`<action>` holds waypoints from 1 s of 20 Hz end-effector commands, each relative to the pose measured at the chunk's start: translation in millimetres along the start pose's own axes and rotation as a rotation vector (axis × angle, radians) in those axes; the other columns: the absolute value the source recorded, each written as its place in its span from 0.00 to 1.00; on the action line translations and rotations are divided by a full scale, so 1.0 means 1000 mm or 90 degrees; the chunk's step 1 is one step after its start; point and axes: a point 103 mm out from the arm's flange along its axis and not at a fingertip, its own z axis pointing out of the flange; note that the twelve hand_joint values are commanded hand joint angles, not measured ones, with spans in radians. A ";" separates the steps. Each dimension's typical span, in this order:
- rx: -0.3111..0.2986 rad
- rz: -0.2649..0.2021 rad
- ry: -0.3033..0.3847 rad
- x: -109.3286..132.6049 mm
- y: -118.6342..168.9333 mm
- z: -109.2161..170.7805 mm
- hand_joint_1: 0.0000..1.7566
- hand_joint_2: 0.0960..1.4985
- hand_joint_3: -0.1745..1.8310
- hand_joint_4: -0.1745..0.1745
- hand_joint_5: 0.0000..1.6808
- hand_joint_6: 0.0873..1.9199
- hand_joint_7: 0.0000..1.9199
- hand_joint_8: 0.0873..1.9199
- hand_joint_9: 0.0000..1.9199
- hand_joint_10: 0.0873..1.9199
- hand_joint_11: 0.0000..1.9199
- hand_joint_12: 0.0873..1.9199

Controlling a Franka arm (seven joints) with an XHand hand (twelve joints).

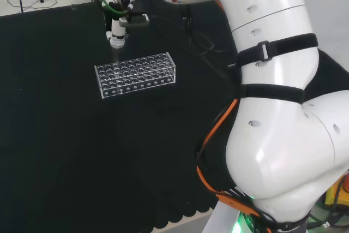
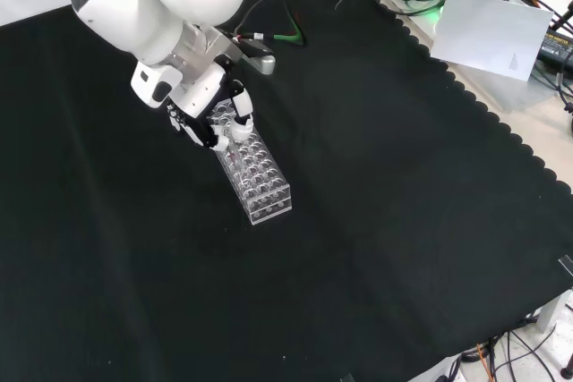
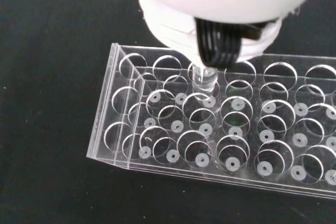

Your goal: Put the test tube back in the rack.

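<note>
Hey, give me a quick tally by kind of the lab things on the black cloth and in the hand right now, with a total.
Clear test tube rack: 1
Clear test tube, held by the hand over the rack's end: 1
Total: 2

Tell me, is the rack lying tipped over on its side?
No, the rack stands upright on the black cloth, its round holes facing up in the wrist view.

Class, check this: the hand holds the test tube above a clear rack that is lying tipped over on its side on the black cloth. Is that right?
Not quite. The rack stands upright, its holes facing up, as the wrist view shows. The rest holds: the hand holds the test tube above the clear rack on the black cloth.
</note>
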 end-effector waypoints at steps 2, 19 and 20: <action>0.005 -0.002 0.000 0.002 0.005 0.006 0.82 0.31 0.47 0.00 0.82 0.21 0.75 0.30 0.79 0.01 0.49 0.59; 0.020 -0.026 0.033 0.010 0.019 0.036 0.82 0.31 0.46 0.00 0.82 0.21 0.75 0.30 0.79 0.01 0.49 0.59; 0.029 -0.032 0.039 0.010 0.018 0.035 0.82 0.34 0.43 0.00 0.81 0.21 0.75 0.28 0.76 0.04 0.47 0.60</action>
